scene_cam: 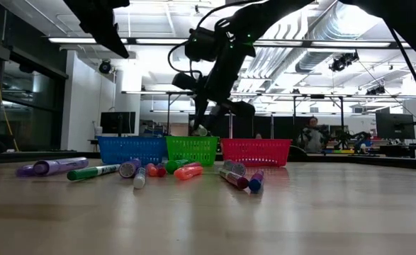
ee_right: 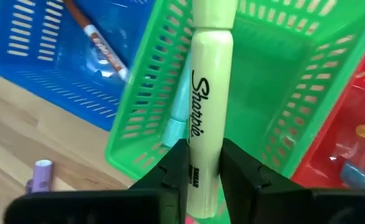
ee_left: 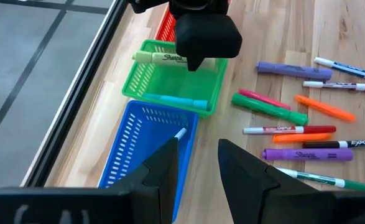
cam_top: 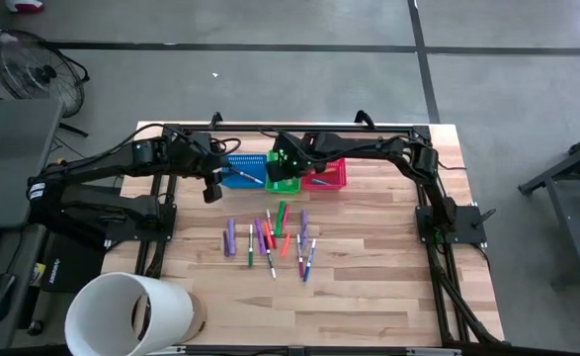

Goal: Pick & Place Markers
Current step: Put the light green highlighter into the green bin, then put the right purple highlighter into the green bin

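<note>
baskets sit in a row near the table's (cam_top: 388,287) far edge: blue basket (cam_top: 242,168), green basket (cam_top: 282,180), red basket (cam_top: 329,176). left gripper (cam_top: 213,188) hovers beside the blue basket's near left corner, fingers apart around nothing. loose markers (cam_top: 270,237) lie scattered in mid-table, clear of every edge. right gripper (ee_right: 202,167) hangs over the green basket, fingers clamped on a pale green highlighter (ee_right: 208,118) that sticks out over the basket's far wall.

risk, as i judge it: the highlighter lies across the basket rim, not squarely inside, so a release here could leave it resting on the wall or tip it over behind the basket. the grip also sits near one end, so it may swing as the fingers loosen.

room: the baskets touch side to side, leaving no gap between them; open wood lies between baskets and markers, and more toward the near edge beyond the white roll (cam_top: 131,314).
</note>
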Motion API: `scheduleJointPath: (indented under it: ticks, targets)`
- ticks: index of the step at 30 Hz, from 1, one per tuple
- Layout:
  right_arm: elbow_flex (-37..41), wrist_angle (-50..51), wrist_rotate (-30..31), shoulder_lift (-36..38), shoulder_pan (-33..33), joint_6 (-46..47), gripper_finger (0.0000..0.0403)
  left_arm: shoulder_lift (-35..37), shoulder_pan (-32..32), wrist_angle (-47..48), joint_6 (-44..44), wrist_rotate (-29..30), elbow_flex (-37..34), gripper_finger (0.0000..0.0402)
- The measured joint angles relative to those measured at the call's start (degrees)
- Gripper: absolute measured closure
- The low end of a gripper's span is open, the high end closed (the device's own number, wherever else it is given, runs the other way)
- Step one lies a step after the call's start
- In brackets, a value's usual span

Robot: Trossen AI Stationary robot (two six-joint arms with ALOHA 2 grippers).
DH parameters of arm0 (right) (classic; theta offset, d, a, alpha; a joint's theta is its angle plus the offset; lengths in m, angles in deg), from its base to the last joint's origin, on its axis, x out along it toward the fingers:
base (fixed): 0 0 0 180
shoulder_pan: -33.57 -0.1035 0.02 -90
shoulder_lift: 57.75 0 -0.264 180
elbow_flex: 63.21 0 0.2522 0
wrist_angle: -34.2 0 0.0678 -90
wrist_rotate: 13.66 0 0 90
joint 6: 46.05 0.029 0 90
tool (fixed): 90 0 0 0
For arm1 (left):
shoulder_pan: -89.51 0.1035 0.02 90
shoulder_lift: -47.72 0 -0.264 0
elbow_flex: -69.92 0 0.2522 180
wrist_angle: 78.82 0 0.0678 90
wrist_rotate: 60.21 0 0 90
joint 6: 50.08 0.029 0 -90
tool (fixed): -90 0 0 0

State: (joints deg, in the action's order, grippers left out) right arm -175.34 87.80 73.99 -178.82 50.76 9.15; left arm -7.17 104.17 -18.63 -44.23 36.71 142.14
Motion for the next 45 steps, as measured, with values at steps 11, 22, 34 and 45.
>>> scheduleJointPath:
  ticks: [11,22,34,45]
  targets:
    - [0.00,-0.25,-0.47,0.00,-0.02,-0.87,0.0243,0.00,-0.02,0.14,-1.83,-1.30,-0.02,0.0291]
    - [-0.02,2.71,1.78,6.00,-1.60,-4.10,0.0241,0.00,-0.02,0.41,-3.77,-1.91,-0.04,0.0291]
    - [-0.04,16.18,13.40,13.40,-8.76,-1.74,0.0241,0.00,-0.04,0.23,-4.60,-1.53,-0.09,0.0291]
    - [-0.02,24.66,17.82,13.62,-19.71,-0.03,0.0240,1.97,-0.04,-0.59,-10.96,1.19,-0.09,0.0291]
